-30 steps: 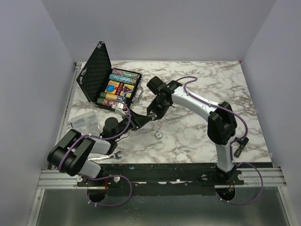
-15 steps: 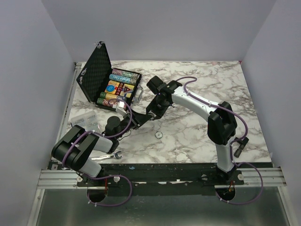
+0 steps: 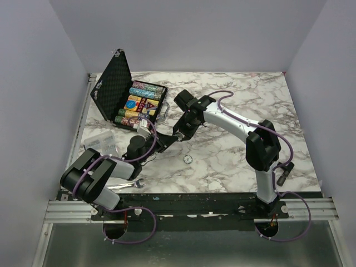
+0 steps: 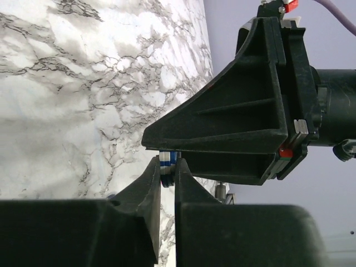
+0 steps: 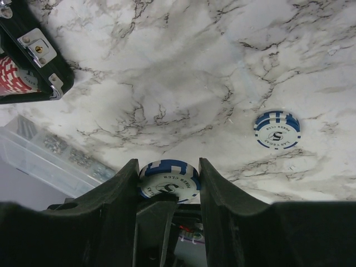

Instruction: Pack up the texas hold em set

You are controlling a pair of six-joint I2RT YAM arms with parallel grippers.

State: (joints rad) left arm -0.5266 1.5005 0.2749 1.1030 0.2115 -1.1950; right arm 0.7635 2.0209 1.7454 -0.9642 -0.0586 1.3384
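We see a white chip (image 5: pixel 168 181) with blue edge stripes (a second chip (image 5: pixel 277 129) matches), a grey-veined white marble table (image 5: pixel 167 67), a black case (image 3: pixel 114 89).

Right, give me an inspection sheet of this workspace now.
Surface: marble table, nothing spilled seen.
Job's things: black case open, chip rows inside; loose chip on the table; held chip above the table.
Clutter: silver wrench and clear parts box near the left arm.
End effectors: left end effector and right end effector both shut on the held chip.
Cables: purple cables along both arms, no snag seen.
Surroundings: plain walls on three sides.
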